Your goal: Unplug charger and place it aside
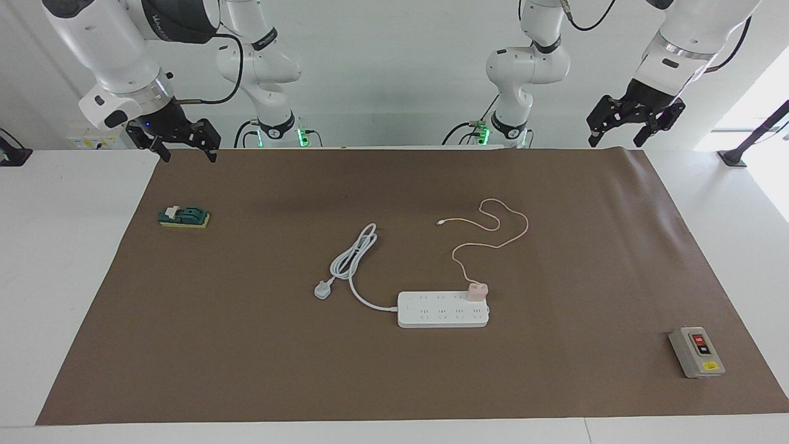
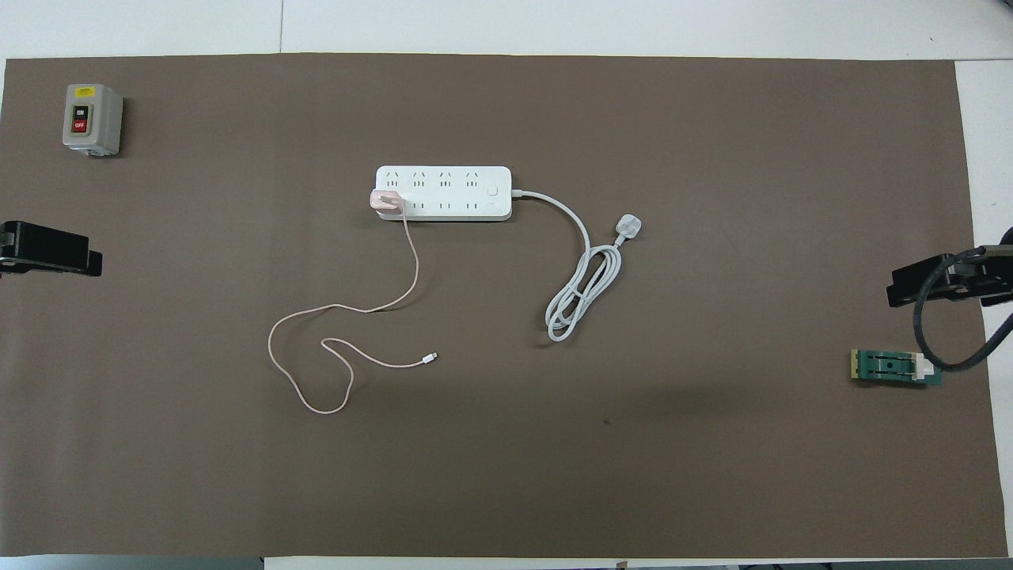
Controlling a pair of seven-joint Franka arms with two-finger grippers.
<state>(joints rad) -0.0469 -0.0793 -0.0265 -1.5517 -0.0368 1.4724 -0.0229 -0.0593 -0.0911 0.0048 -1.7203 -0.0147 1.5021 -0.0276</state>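
Note:
The pale pink charger (image 1: 476, 291) is plugged into the white power strip (image 1: 441, 316), at the strip's end toward the left arm's end of the table. It also shows in the overhead view (image 2: 387, 201), on the strip (image 2: 463, 194). Its thin pink cable (image 1: 493, 245) runs in loose loops toward the robots over the brown mat. My left gripper (image 1: 616, 140) hangs open and empty over the mat's left end. My right gripper (image 1: 188, 154) hangs open and empty over the mat's right end. Both arms wait apart from the charger.
The strip's thick white cord (image 1: 352, 259) lies coiled on the strip's right-arm side. A grey switch box (image 1: 696, 351) sits farther from the robots at the left arm's end. A green knife switch (image 1: 185, 217) lies near the right gripper.

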